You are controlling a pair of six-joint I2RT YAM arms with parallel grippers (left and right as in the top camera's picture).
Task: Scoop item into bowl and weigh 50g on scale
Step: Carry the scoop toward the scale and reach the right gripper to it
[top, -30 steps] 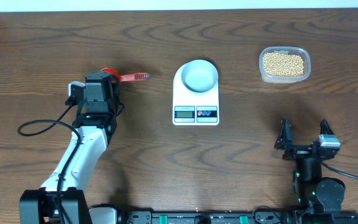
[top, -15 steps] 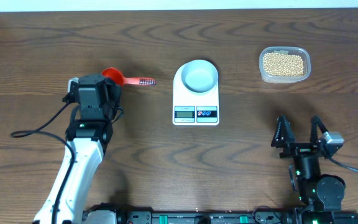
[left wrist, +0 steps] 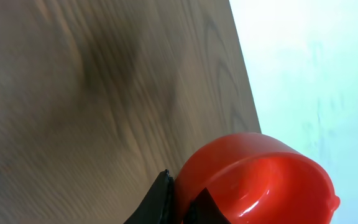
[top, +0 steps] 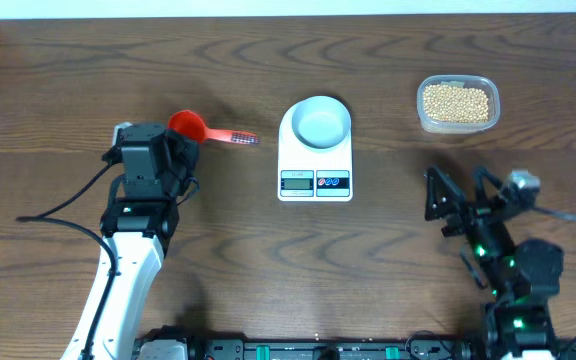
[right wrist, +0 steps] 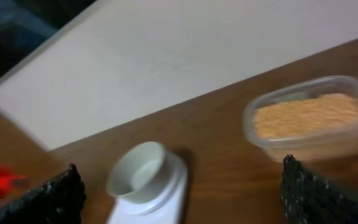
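You've got a dark brown wood-grain tabletop filling the overhead view, with a pale wall strip along the far edge. The right wrist view shows the same wall behind the far edge, all a bit blurred.

Your left arm reaches in from the near edge on the left half: white link, black wrist. The left gripper is pinched on the red scoop at the cup end. In the left wrist view a black finger presses against the cup's outer wall. The handle points right, toward the scale, with its tip well short of it. The scoop is held up off the tabletop.

Your right arm stands by the near right corner, leaning in toward the middle. The right gripper is spread wide and holds nothing. Its camera looks across at the scale and tub.

The scale sits mid-tabletop, nearer the far edge, with its display and buttons facing the near edge. The display is too small to read. The bowl rests upright on the scale's far half, and its inside looks plain pale blue.

The beans are heaped in the clear tub near the far right corner, well apart from the scale. The scale and bowl stand between the scoop and the tub. The right gripper is on the near side of the tub, apart from it.
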